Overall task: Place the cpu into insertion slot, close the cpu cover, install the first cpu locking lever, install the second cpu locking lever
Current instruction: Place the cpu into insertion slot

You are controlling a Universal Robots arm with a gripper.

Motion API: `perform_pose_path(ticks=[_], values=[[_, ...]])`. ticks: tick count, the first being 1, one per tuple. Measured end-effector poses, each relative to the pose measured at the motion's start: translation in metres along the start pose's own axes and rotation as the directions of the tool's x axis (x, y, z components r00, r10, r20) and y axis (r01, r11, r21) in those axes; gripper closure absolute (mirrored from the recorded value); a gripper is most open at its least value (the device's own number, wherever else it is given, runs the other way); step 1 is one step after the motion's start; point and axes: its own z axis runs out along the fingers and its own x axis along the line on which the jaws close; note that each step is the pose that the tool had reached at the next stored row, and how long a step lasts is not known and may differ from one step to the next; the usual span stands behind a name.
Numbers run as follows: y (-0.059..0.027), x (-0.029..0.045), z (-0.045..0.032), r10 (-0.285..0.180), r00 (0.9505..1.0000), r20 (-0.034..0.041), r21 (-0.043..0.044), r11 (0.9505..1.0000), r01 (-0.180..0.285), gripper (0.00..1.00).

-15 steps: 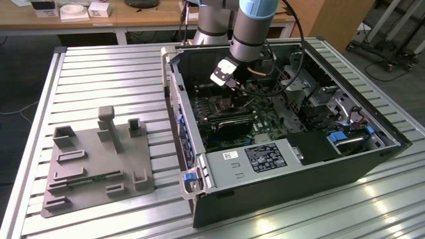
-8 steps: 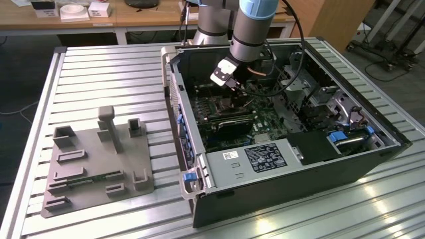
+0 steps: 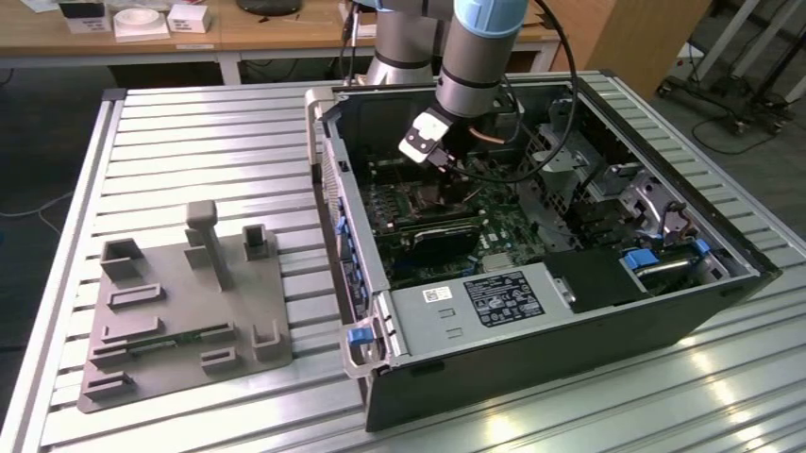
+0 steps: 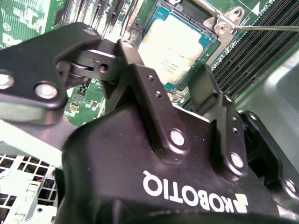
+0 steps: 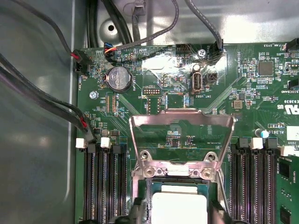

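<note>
In the exterior view, from its left: grey fixture block (image 3: 189,302) on desk (image 3: 189,123), then open PC case (image 3: 529,321) w/ gripper (image 3: 435,156) inside it.

Second wrist view: fingers (image 4: 140,84) spread either side of the cpu (image 4: 175,46), which lies flat. Not pinching it, I judge.

Cpu prob. light, stiff, thin, w/ a fragile underside, so take it by two opposite edges & keep it level.

First wrist view adds the insertion slot (image 5: 145,198) rim round the chip & the cpu cover (image 5: 182,113) swung up, open.
</note>
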Motion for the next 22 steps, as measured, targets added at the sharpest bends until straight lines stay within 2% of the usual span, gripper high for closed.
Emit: perform_pose_path(ticks=[3,22], values=[[0.0000,0.0001,0.0001,0.000,1.0000,-0.0001,-0.0002,1.0000,0.000,0.26],[0.0000,0.0000,-0.0017,0.000,1.0000,0.0017,0.0000,1.0000,0.000,0.26]])
